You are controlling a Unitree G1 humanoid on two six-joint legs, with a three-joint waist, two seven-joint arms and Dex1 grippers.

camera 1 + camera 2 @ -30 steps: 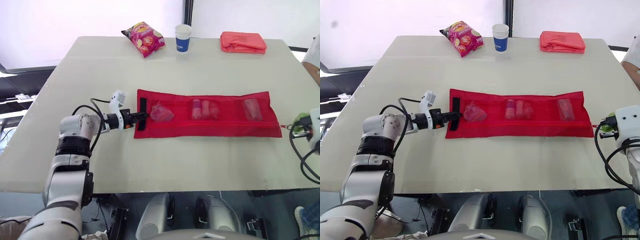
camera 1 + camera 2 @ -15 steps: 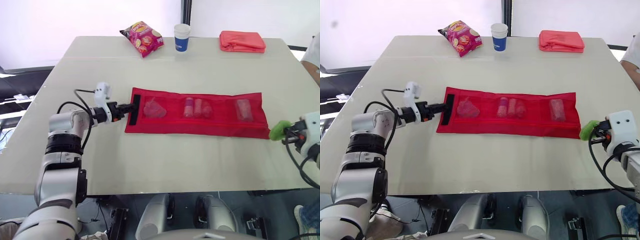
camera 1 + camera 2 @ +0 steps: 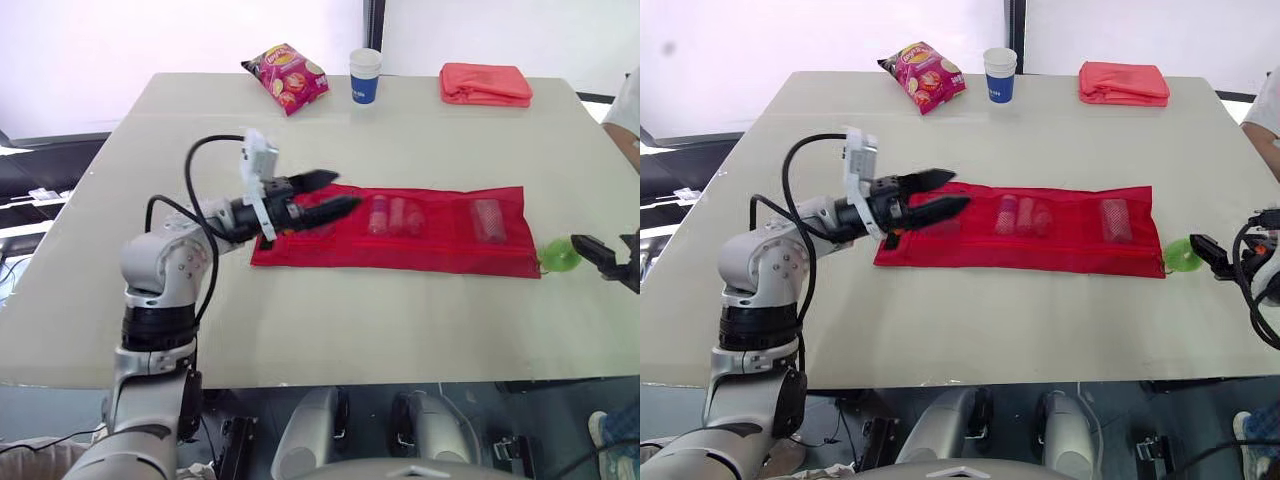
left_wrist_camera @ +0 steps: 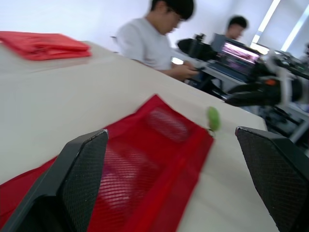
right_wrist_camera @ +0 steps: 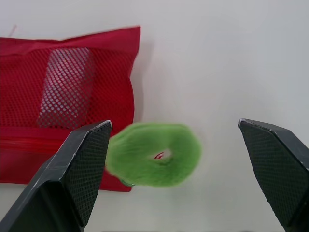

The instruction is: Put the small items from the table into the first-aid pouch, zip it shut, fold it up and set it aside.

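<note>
The red first-aid pouch (image 3: 420, 248) lies flat and unrolled across the middle of the table. Its mesh pockets hold small items (image 3: 398, 215), and another item (image 3: 488, 218) sits near its right end. My left gripper (image 3: 342, 188) hovers open over the pouch's left end, with nothing between its fingers (image 4: 72, 183). A fuzzy green zip pull (image 5: 154, 154) rests on the table at the pouch's right end. My right gripper (image 3: 612, 258) stands open just to the right of the pull, apart from it.
Along the table's far edge lie a snack bag (image 3: 287, 76), a paper cup (image 3: 366, 75) and a folded red cloth (image 3: 486, 84). A person (image 3: 625, 110) sits at the far right. In the left wrist view, people (image 4: 159, 36) sit beyond the table.
Both grippers have opened. The left one let go of the pouch's left end and rose over it. The right one released the green pull and drew back to the right.
</note>
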